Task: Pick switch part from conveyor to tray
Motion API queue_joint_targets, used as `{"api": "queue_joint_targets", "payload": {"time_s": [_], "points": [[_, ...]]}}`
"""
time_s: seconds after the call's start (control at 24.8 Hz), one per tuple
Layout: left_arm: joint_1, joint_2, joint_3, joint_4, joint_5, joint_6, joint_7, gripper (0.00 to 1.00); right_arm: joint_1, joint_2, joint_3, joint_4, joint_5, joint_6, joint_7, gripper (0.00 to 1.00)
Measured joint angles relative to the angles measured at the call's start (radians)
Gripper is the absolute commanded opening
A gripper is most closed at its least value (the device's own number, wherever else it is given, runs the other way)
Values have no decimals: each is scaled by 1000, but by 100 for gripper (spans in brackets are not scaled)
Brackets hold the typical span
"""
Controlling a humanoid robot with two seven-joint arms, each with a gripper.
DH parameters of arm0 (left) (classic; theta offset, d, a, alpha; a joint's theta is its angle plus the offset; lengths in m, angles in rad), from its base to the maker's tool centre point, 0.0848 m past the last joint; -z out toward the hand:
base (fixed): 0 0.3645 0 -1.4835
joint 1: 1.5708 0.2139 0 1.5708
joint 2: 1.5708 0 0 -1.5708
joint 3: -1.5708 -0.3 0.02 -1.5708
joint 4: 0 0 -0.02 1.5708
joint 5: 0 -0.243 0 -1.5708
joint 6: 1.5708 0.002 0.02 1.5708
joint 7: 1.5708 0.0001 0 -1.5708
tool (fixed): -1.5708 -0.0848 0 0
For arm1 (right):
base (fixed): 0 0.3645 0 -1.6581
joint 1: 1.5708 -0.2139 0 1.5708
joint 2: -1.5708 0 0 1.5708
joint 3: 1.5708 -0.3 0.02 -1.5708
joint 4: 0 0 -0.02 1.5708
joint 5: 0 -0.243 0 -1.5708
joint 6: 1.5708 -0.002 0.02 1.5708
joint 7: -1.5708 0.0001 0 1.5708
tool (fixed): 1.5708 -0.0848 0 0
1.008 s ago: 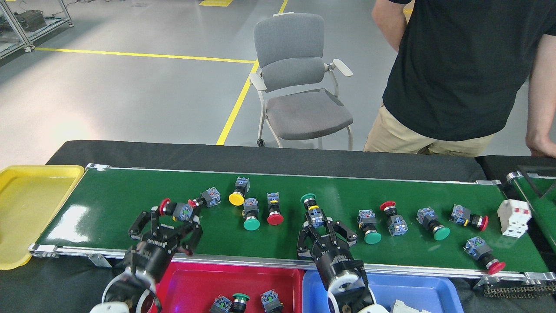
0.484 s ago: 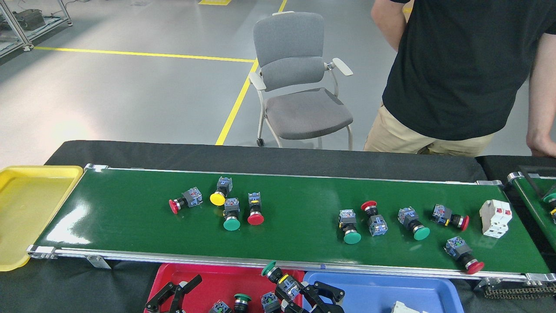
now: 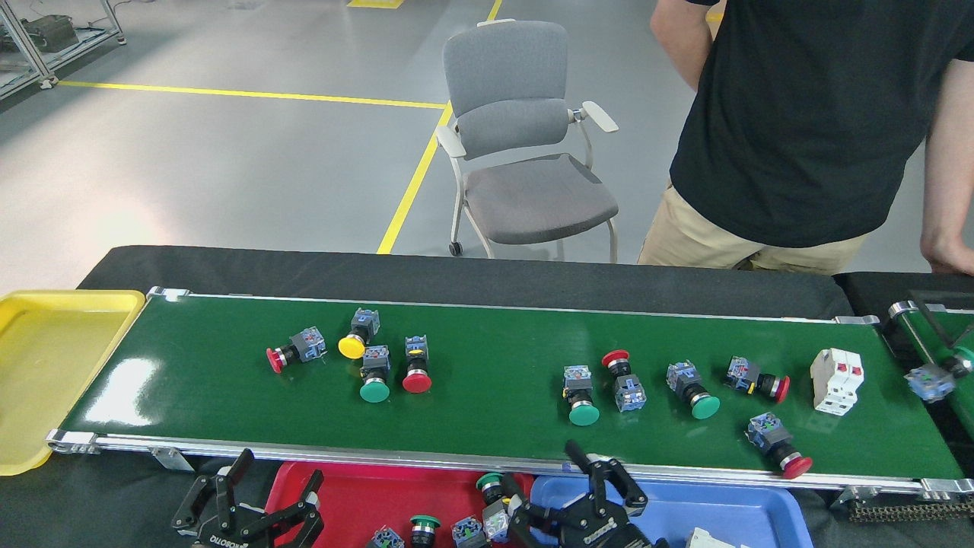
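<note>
Far left, a yellow tray [image 3: 46, 365] sits empty at the end of the conveyor [image 3: 494, 415]. Down at the near edge the left gripper [image 3: 247, 498] hovers by the red tray [image 3: 365, 498], fingers spread wide, nothing in them. On the belt above it lies a cluster of four switch parts: a red-capped one [image 3: 295, 350] on its side, long axis running left-right, cap pointing left; then yellow [image 3: 356, 335], green [image 3: 374, 374] and red [image 3: 415, 365], these three lying roughly front-to-back with caps toward the robot. That group sits up and slightly right of the left gripper, so the left arm looks nearer for the next pick. Moving right, the right gripper [image 3: 571, 495] is over the seam between the red and blue tray [image 3: 723, 510], fingers splayed open, with a green-capped switch [image 3: 493, 495] lying in the red tray just left of it. Beyond the rail, five more switches trail across the right half of the belt, then a white block [image 3: 835, 380]. A person [image 3: 806, 129] stands behind.
</note>
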Motion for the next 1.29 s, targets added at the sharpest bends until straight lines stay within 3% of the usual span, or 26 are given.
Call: {"api": "queue_joint_targets", "payload": {"time_s": [0.2,0.48,0.65,0.77,0.85,0.97,1.17,1.21,1.29], "points": [[-108,-18,-29,35,-1,9,-117,100,38,-58,-86,-4,0,160,-84,99],[-198,-28,-51,176,-6,24,-156,100,185,-97,-105,-10,0,182,-173,99],[-281,-22,-46,275,-6,32,-158,100,192,-97,-103,-10,3,181,-191,99],[-350,-10,-47,353,-6,60,-158,100,133,-88,-82,-7,24,183,-181,98],[-388,-6,-49,407,-6,76,-160,100,68,-52,-41,15,63,202,-132,98],[-428,-6,-50,485,-6,90,-161,100,-49,3,23,126,114,279,-83,98],[-452,-3,-50,553,-6,99,-155,100,-203,16,78,308,116,409,-37,98],[-457,-2,-49,561,-6,101,-154,95,-228,20,78,336,116,420,-30,98],[-463,-2,-49,572,-6,102,-151,65,-284,43,81,404,116,433,-15,98]]}}
